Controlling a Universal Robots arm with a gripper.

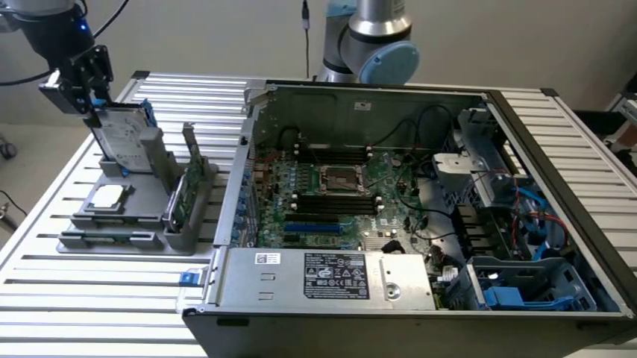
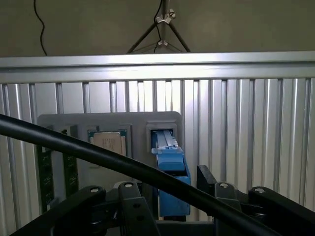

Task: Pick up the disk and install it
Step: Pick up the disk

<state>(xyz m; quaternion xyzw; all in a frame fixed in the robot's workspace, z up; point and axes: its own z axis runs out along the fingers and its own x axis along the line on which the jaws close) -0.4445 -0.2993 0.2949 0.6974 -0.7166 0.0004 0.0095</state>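
Observation:
The disk (image 1: 127, 136), silver-grey with a white label and a blue carrier, stands on edge in the back slot of the grey holder (image 1: 119, 240) at the exterior view's left. My gripper (image 1: 98, 107) comes down from above and is open around the disk's top edge. In the wrist view the carrier's blue end (image 2: 171, 169) sits between my black fingers (image 2: 132, 196), and the disk's far end reaches down into the holder's slot (image 2: 162, 129). A black cable (image 2: 93, 151) crosses in front and hides part of the gripper.
The holder also carries a square silver CPU chip (image 1: 107, 196) and a thin green card (image 1: 189, 186) on edge. To the exterior view's right lies the open computer case (image 1: 359, 179), with blue drive bays (image 1: 518, 291) at its near corner. A slatted metal table (image 1: 89, 298) lies underneath.

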